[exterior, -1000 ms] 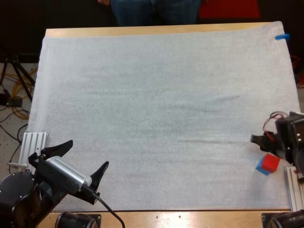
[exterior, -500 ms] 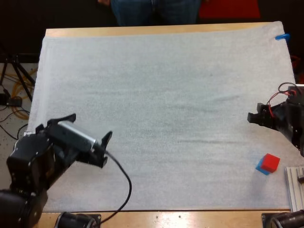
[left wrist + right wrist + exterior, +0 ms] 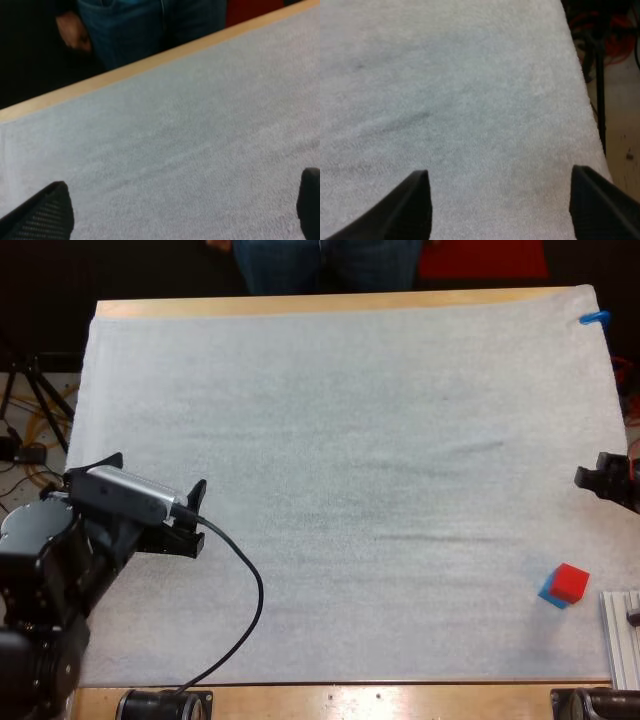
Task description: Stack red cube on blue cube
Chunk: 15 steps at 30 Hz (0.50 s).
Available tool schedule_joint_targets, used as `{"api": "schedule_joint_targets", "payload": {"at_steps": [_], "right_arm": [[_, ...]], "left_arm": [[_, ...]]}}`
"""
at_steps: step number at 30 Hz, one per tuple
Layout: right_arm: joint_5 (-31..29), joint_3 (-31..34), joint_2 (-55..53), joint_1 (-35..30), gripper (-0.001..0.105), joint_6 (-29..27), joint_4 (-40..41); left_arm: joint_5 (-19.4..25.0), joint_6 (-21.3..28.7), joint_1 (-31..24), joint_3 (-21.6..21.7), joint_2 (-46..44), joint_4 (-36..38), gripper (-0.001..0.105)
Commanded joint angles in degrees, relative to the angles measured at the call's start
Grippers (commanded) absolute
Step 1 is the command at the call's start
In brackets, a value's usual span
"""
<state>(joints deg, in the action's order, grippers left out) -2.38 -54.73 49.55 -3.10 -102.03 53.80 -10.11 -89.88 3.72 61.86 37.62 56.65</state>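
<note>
**Both grippers spread wide over bare mat, cubes near the right one**

The wooden table (image 3: 300, 306) carries a white mat (image 3: 350, 490) that covers nearly all of it; a strip of wood shows along the far side. Beyond that far edge, straight ahead of the left jaws, stands a person (image 3: 320, 262) in blue jeans. In the left wrist view one hand (image 3: 73, 32) hangs beside the leg, well beyond the fingertips.

The left gripper (image 3: 177, 207) hovers above the mat's left side. Its jaws are spread wide, the two black fingers (image 3: 46, 212) far apart, with nothing but mat between them and ahead of them up to the table's far edge.

The right gripper (image 3: 505, 210) sits at the mat's right edge. Its jaws are also wide apart and hold nothing. Plain mat lies between the fingers, and the mat's border and the floor lie just outside the right-hand finger.

The red cube (image 3: 572, 581) sits on the blue cube (image 3: 549, 593), shifted a little so that a sliver of blue shows at one side. The pair rests on the mat near the right gripper, behind its jaws toward the robot's side of the table and clear of them. It is well apart from the left gripper, far off to that gripper's right.
</note>
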Motion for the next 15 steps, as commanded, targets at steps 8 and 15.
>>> {"api": "schedule_joint_targets", "payload": {"at_steps": [8, 15], "right_arm": [[-1.58, -0.45, -11.43, -0.07, 0.058, -3.34, 3.51], [-1.62, -0.45, -24.60, -0.07, 0.058, -3.44, 4.94]], "left_arm": [[0.08, 0.22, -0.12, 0.54, -7.54, 1.30, 0.087], [0.56, 0.34, -0.12, -0.06, -18.09, 2.24, 0.087]]}}
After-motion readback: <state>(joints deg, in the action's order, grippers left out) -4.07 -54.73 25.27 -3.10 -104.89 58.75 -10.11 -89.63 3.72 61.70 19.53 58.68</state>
